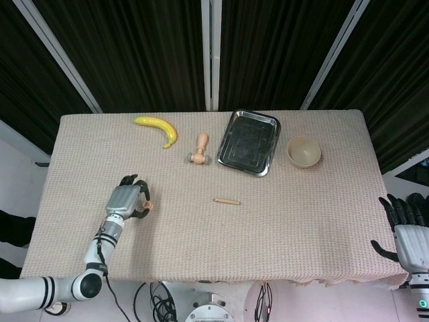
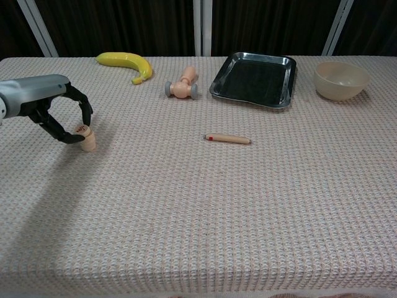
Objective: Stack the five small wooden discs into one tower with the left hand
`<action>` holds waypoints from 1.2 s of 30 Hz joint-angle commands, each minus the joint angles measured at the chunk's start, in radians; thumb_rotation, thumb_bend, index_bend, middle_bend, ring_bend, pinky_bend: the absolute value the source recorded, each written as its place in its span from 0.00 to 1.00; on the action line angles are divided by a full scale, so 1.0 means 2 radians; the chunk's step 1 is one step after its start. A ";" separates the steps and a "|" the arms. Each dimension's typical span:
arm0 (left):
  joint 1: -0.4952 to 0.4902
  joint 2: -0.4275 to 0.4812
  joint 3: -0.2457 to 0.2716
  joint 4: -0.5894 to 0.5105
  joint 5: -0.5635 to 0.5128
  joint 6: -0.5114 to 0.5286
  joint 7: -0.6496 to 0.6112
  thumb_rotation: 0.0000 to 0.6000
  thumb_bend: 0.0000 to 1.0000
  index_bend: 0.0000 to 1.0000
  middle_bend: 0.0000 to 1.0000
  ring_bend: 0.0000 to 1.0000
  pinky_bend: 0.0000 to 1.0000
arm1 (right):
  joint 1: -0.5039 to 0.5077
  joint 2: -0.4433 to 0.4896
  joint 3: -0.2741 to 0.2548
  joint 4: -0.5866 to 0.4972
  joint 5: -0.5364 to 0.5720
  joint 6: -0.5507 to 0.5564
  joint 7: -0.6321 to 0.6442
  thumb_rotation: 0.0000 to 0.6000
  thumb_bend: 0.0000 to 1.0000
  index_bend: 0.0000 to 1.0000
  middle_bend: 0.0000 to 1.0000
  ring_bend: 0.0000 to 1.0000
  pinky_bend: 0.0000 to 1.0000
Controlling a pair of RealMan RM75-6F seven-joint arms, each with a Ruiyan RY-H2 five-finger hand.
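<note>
One short tower of wooden discs (image 1: 149, 204) is all the head view gives of the task's pieces, and from above it shows only as a small pale spot just beyond the tips of the left hand (image 1: 126, 202). The fingers curl toward it, but the hand's silver back hides whether they touch it or carry a disc. How many discs are stacked cannot be counted here. No loose disc shows anywhere on the woven tablecloth (image 1: 268, 221), so the stacking looks near its end; that is a judgement only. Far from the fingers lie a banana (image 1: 158, 127), a wooden toy with grey wheels (image 1: 200, 149), a steel tray (image 1: 249, 142), a beige bowl (image 1: 303, 151) and a small wooden stick (image 1: 226, 200). The right hand (image 1: 409, 225) shows only in this view, fingers spread and holding nothing, off the table's near right corner.

From the side, the chest view shows the stack (image 2: 86, 138) as a low column standing upright. The left hand (image 2: 61, 113) arches over it, dark fingers (image 2: 83, 107) and thumb narrowed to a pincer around the top disc (image 2: 81, 129). That disc seems to sit on the stack with the fingertips touching it, so I take it as pinched and not yet released. The disc count stays too small to read. What looks left is letting go without tipping the tower.
</note>
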 commanded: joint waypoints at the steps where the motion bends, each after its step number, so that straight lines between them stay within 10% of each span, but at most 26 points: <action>1: 0.000 0.000 -0.001 -0.001 -0.001 -0.001 -0.001 1.00 0.28 0.52 0.22 0.00 0.00 | 0.000 0.000 0.000 0.000 0.000 0.000 0.000 1.00 0.14 0.00 0.00 0.00 0.00; 30: 0.002 0.022 -0.003 -0.026 0.007 -0.004 -0.016 1.00 0.28 0.34 0.20 0.00 0.00 | 0.000 0.002 -0.001 -0.001 -0.002 0.001 0.001 1.00 0.15 0.00 0.00 0.00 0.00; 36: 0.041 0.072 0.011 -0.075 0.133 0.045 -0.067 1.00 0.28 0.25 0.17 0.00 0.00 | -0.002 0.006 0.000 -0.006 -0.005 0.008 0.001 1.00 0.15 0.00 0.00 0.00 0.00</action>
